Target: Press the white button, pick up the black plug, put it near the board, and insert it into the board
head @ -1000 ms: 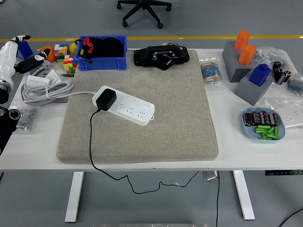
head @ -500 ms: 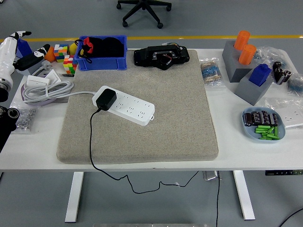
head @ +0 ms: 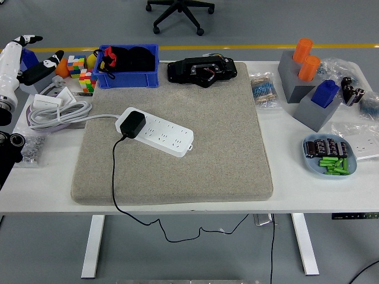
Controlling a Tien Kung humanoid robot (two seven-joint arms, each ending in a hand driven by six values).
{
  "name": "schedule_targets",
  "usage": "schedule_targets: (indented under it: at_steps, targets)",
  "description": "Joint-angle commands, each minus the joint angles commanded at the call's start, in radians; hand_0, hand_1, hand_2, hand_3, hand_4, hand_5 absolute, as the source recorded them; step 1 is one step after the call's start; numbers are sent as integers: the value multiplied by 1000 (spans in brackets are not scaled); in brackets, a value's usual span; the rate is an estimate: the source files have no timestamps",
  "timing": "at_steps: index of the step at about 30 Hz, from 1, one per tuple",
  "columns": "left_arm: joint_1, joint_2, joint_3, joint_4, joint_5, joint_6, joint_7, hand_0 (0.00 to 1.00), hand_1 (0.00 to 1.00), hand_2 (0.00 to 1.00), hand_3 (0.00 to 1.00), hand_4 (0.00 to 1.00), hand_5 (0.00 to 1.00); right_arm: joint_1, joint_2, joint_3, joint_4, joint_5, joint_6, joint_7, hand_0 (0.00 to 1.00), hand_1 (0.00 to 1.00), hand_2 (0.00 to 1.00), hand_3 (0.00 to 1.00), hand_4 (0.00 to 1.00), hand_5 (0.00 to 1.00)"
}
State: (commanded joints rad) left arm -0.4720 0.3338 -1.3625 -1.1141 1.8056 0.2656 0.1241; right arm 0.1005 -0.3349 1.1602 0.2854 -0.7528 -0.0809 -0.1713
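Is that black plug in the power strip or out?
In: the black plug sits seated on the white power strip's left end, cord trailing down.

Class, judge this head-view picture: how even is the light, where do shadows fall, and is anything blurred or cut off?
Head view: light is soft and even, without strong glare; the black plug and white power strip are sharp, casting only faint shadows on the grey mat; the left hand is cropped by the picture's left edge.

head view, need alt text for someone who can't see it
A black plug sits inserted in a white power strip on a grey mat covering a white table. The robot's left hand hangs at the far left edge, fingers spread, holding nothing; clutter lines the table's edges.
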Motion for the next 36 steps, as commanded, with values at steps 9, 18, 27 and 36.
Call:
schedule_targets:
  at_steps: [9, 18, 27, 36]
  targets:
    - [4, -6, -2, 3, -8, 12, -7, 937, 875, 840, 771, 838, 597, 2, -3, -10, 1, 1, -1, 0, 763, 690, 693, 660, 763, 509]
    - [4, -7, 2, 0, -4, 13, -4, 937, 856, 829, 760, 825, 568, 2, -2, -13, 0, 0, 0, -1, 754, 686, 692, 647, 739, 483]
    - [7, -11, 7, 0, -3, 16, -7, 936, 856, 830, 757, 826, 567, -2, -3, -19, -1, 3, 0, -2, 756, 685, 689, 645, 732, 476]
    - [6, -10, 5, -3, -2, 19, -10, 936, 857, 832, 754, 821, 554, -5, -5, -16, 0, 2, -1, -2, 755, 683, 687, 640, 718, 455]
